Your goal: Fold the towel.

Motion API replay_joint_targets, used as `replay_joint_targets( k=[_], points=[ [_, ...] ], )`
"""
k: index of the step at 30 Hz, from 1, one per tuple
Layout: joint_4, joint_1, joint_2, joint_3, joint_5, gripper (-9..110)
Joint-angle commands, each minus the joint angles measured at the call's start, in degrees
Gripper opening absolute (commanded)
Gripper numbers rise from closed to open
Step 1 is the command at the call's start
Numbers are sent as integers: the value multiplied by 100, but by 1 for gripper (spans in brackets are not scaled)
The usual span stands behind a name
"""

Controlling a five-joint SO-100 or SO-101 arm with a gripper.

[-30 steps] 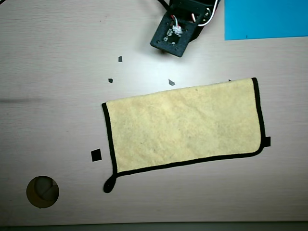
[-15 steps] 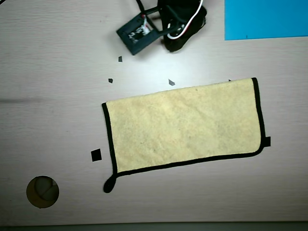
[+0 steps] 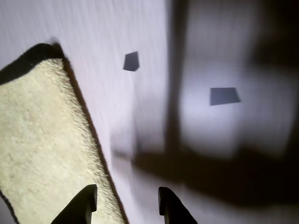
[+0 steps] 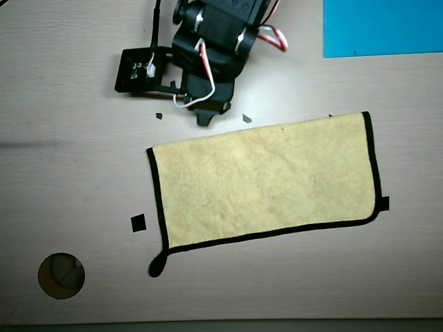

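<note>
The towel (image 4: 266,183) is a pale yellow fuzzy cloth with black trim. It lies folded in half on the table, with its black corner loop (image 4: 158,265) at the lower left of the overhead view. In the wrist view the towel (image 3: 42,144) fills the left side. My gripper (image 3: 126,192) is open and empty, its two dark fingertips above the towel's edge and the bare table. In the overhead view the gripper (image 4: 204,117) sits just beyond the towel's top edge, near its left end.
A bright blue sheet (image 4: 383,28) lies at the top right. Small black tape squares (image 4: 138,223) (image 4: 385,203) mark the table beside the towel; two show in the wrist view (image 3: 131,61) (image 3: 224,95). A round hole (image 4: 61,275) is at the lower left.
</note>
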Motion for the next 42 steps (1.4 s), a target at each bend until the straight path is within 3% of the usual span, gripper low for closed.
replay_joint_targets(
  k=[1,14,42],
  points=[
    [-668,18,-114,-483,193,17],
    [-1600,26,-1723,-1538,325,14],
    [-2760,-457,-2347,-1819,53,9]
  ],
)
